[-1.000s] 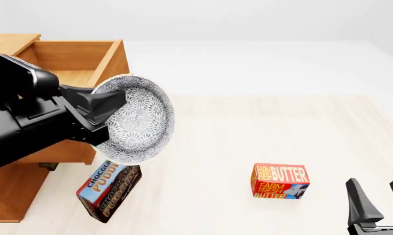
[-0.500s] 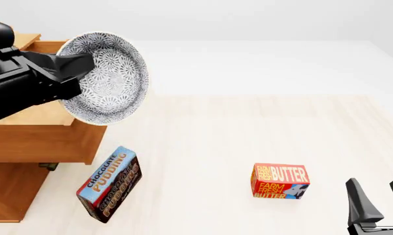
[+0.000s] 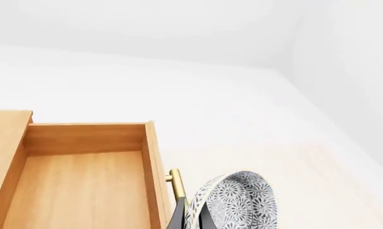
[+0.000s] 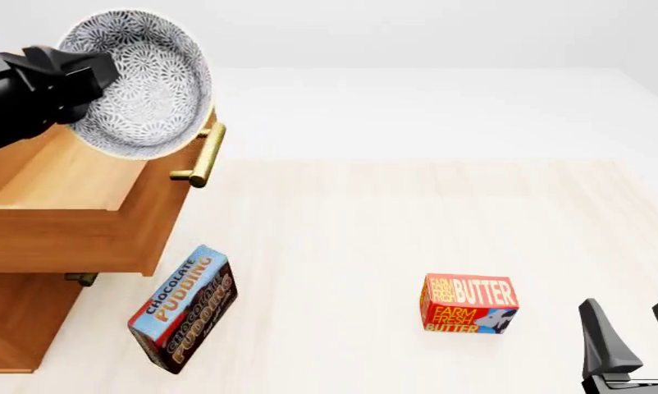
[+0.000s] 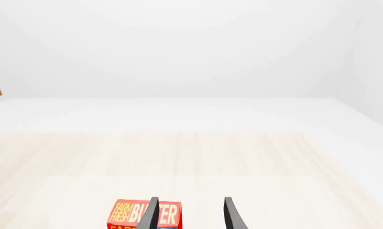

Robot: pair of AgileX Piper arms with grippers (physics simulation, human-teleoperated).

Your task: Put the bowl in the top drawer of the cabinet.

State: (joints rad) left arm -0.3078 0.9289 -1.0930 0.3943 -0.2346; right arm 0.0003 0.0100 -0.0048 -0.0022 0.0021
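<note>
Because the bowl (image 4: 138,82) must go in the top drawer (image 4: 72,176), the left tool (image 4: 83,74) pinches its rim and holds it tilted, up over the open drawer's front edge. Far away, the right tool (image 4: 636,336) waits with wide fingers near the butter box (image 4: 469,304).

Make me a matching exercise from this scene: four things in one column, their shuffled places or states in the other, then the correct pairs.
Things:
1. bowl
2. top drawer
3. pudding box
4. right end effector

States:
A. open and holding nothing, near the table's right edge
B. pulled out, nothing in the part that shows
C. gripped on edge by the left end effector, above the drawer
D. on the table in front of the cabinet, left of the butter box

Pairs: 1-C, 2-B, 3-D, 4-A
</note>
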